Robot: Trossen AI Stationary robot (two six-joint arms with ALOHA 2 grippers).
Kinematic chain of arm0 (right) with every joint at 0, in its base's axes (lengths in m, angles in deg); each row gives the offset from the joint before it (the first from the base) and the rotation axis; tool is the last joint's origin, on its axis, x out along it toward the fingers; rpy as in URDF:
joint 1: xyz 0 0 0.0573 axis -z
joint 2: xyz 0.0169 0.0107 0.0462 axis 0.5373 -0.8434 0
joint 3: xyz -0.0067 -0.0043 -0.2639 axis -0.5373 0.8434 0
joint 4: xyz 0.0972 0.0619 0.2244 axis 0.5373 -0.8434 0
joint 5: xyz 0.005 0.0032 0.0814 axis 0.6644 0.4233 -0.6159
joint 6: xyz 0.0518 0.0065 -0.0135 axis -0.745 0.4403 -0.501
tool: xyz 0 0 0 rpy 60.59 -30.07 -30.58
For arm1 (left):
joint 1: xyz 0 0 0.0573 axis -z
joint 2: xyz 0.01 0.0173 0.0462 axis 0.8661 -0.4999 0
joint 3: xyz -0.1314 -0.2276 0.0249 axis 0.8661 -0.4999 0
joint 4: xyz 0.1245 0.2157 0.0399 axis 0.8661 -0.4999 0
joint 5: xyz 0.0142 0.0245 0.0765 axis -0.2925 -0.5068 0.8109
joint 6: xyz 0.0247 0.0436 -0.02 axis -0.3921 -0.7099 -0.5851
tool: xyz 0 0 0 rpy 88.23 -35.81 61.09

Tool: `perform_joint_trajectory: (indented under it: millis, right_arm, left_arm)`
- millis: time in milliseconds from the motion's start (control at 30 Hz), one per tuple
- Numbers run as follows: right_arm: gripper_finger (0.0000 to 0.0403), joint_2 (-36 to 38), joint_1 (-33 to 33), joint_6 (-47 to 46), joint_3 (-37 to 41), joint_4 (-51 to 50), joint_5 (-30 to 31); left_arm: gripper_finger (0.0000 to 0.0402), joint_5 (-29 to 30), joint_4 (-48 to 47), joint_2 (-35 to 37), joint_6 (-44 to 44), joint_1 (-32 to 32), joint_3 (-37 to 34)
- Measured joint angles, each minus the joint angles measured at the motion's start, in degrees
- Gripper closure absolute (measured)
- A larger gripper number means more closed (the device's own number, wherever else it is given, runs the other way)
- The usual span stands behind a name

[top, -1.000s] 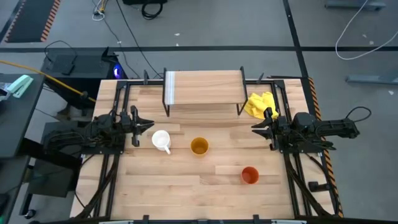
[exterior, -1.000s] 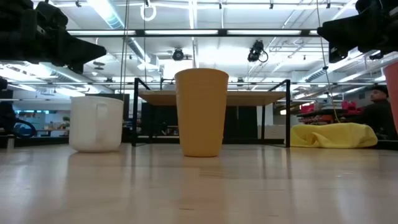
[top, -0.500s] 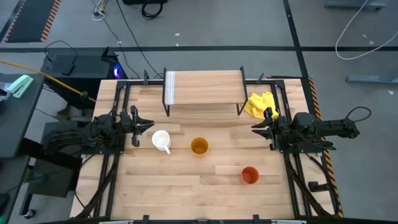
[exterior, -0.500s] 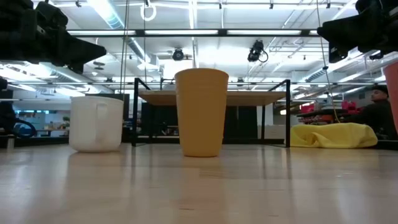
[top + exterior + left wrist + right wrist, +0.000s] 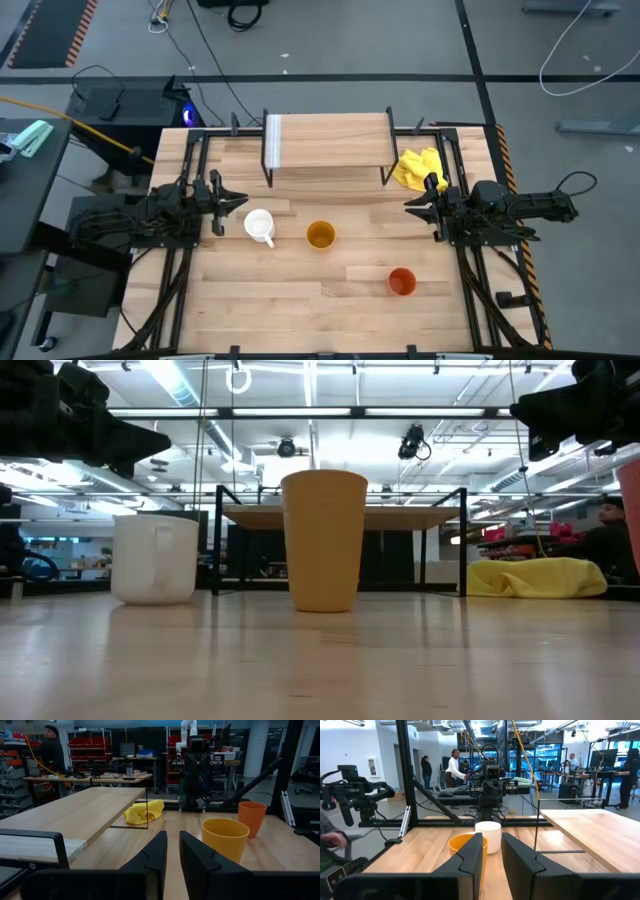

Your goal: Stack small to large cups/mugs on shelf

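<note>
Wooden surface (image 5: 260, 300) carries the white mug (image 5: 259, 224), yellow cup (image 5: 320, 235) and orange cup (image 5: 401, 282), all before the empty shelf (image 5: 330, 140). They look light, stiff, smooth; rim grip seems best. Both grippers, left (image 5: 240, 201) and right (image 5: 411, 205), keep jaws slightly apart, holding nothing.

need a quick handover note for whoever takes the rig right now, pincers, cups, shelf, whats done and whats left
Left pincer: holds nothing, fingers a narrow gap apart, raised at the table's left side next to the white mug.
Right pincer: holds nothing, fingers a narrow gap apart, raised at the right side near the yellow cloth.
Cups: white mug left of centre, yellow-orange cup at centre, orange-red cup nearer the front right; all upright on the table, apart.
Shelf: at the back, no cups on it.
Done: nothing stacked.
Left: nest all three cups by size and set them on the shelf.
</note>
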Motion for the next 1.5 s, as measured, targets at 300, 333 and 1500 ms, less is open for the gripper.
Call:
perform_joint_trajectory:
  millis: [300, 333, 1500]
  right_arm:
    - [0.0323, 0.00, 0.01, -0.01, 0.00, 0.00, -0.01]
    - [0.0323, 0.00, 0.01, -0.01, 0.00, 0.00, 0.00]
    - [0.0323, 0.02, 0.00, -20.21, 0.00, 5.89, -0.02]
  left_arm:
    - [0.0347, -0.01, 0.01, 0.01, 0.00, 0.00, 0.00]
    - [0.0345, -0.02, 0.00, 0.00, 0.00, 0.00, -0.02]
    - [0.0348, -0.02, 4.96, 0.02, 20.63, 0.02, 0.00]
